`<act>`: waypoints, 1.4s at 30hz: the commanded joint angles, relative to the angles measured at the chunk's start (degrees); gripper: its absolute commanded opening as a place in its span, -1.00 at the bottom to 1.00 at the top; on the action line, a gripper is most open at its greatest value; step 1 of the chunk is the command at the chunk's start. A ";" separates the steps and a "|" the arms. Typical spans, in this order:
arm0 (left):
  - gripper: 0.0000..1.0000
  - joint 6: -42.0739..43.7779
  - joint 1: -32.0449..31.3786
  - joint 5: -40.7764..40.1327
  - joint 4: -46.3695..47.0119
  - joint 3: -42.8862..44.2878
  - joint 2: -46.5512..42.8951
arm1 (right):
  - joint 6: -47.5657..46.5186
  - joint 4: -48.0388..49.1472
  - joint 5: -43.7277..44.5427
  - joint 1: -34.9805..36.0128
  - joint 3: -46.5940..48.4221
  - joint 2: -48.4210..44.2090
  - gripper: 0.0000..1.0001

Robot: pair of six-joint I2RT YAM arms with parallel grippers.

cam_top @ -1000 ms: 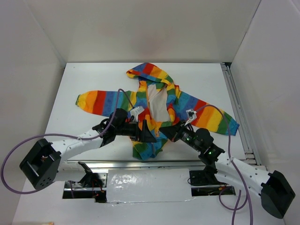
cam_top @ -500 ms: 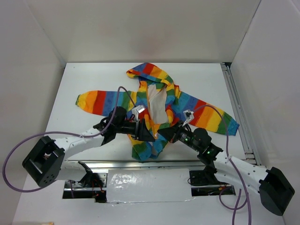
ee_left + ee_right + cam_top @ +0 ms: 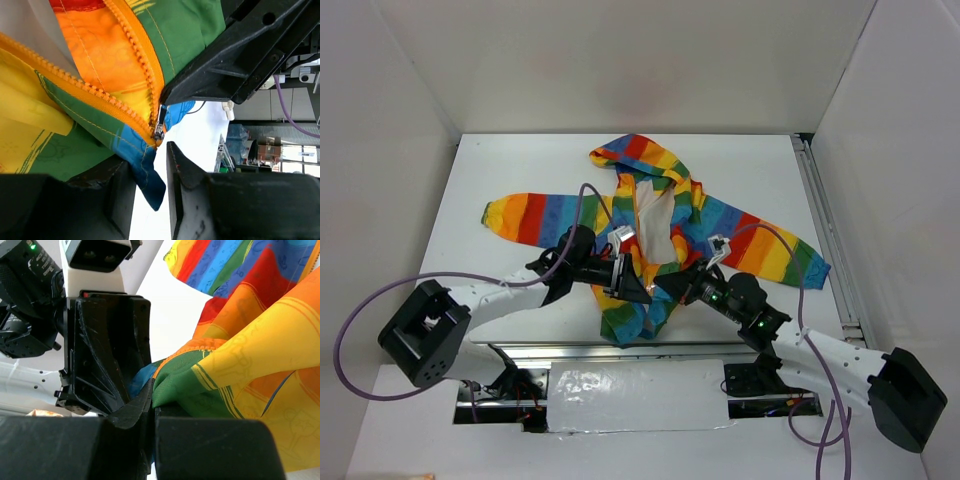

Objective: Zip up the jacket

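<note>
We see the jacket (image 3: 655,225) on the worktop (image 3: 520,170), lower zipper (image 3: 134,45) hidden from above (slider (image 3: 159,123) shows at wrist) under the right end effector (image 3: 152,412), clamped on the fabric, and the left end effector (image 3: 148,159), apart around the blue hem corner (image 3: 150,184).

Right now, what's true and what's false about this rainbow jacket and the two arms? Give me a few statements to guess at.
1. The jacket is zipped to the collar. False: the front gapes, and the white lining shows.
2. The right gripper is clamped on jacket fabric. True.
3. The left gripper is pressed fully shut. False: a gap shows between its jaws, with the blue hem corner hanging in it.
4. The zipper slider sits low, near the hem. True.
</note>
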 commanded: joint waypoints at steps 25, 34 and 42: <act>-1.00 5.10 0.95 0.91 1.28 -0.74 1.61 | -13.18 -29.62 6.86 1.85 14.96 -4.44 0.57; -1.00 3.69 0.95 2.05 -0.13 0.14 4.87 | -15.21 -43.22 10.53 2.90 19.53 -6.02 0.65; -1.00 0.27 1.21 -3.75 -14.07 6.72 5.83 | -22.14 -51.69 14.86 8.17 24.19 -7.26 0.99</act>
